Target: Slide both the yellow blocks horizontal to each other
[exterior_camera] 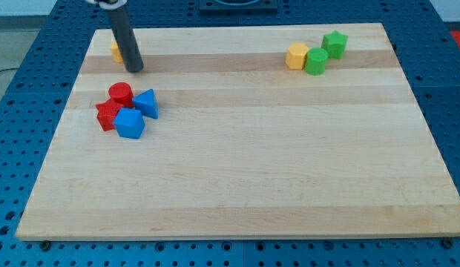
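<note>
One yellow block lies at the view's top left, mostly hidden behind my rod, so its shape is unclear. My tip rests on the board just right of and below it, close to or touching it. The other yellow block, hexagon-like, lies at the view's top right, at about the same height in the view, touching a green cylinder.
A green star block sits right of and above the green cylinder. Below my tip is a cluster: a red cylinder, a red star block, a blue triangular block and a blue block. The wooden board rests on a blue perforated table.
</note>
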